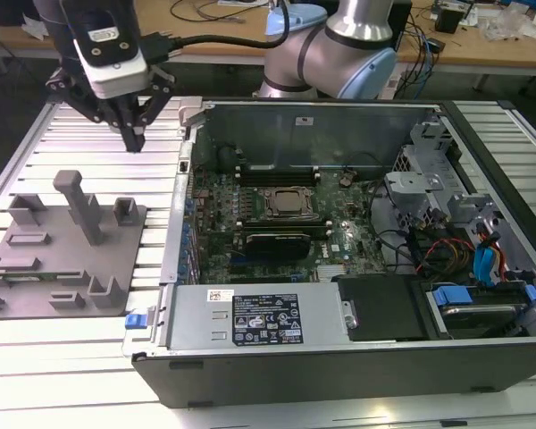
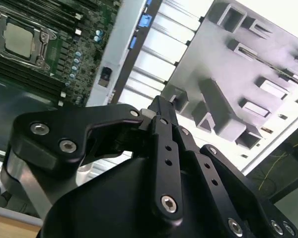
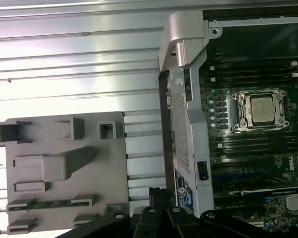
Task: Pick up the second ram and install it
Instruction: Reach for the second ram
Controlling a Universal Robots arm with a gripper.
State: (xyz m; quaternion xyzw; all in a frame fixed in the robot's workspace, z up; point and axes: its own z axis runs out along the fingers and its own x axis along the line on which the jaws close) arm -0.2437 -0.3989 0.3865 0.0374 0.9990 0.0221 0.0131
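1. The second ram [image 3: 49, 203] sits in a slot of the grey fixture [image 3: 114, 163], close to the fixture's edge farthest from the fingers. It is well apart from them and untouched.
2. The fingers [image 1: 132, 132] hang over the slatted tabletop [image 1: 71, 357], just beyond the fixture's far edge and beside the computer case [image 1: 250, 357]. They look pressed together and pinch nothing, though the tips are partly hidden by the linkage in the second wrist view.
3. If they came down this way, they would likely strike the stick's top edge instead of straddling it, and could chip a component or jam it in the slot.
4. The upright post [image 1: 82, 210] stands on the fixture between the fingers and the stick, so a low, straight approach could clip it.
5. The stick is thin and long. An off-centre pinch would probably let it tilt in the grasp.
6. A tilted stick would meet the memory slots [image 3: 248, 144] beside the processor [image 3: 262, 109] askew. Pressing then could bend contacts or miss the end clips.
7. The case's raised side wall [image 1: 186, 223] could catch a stick carried too low.
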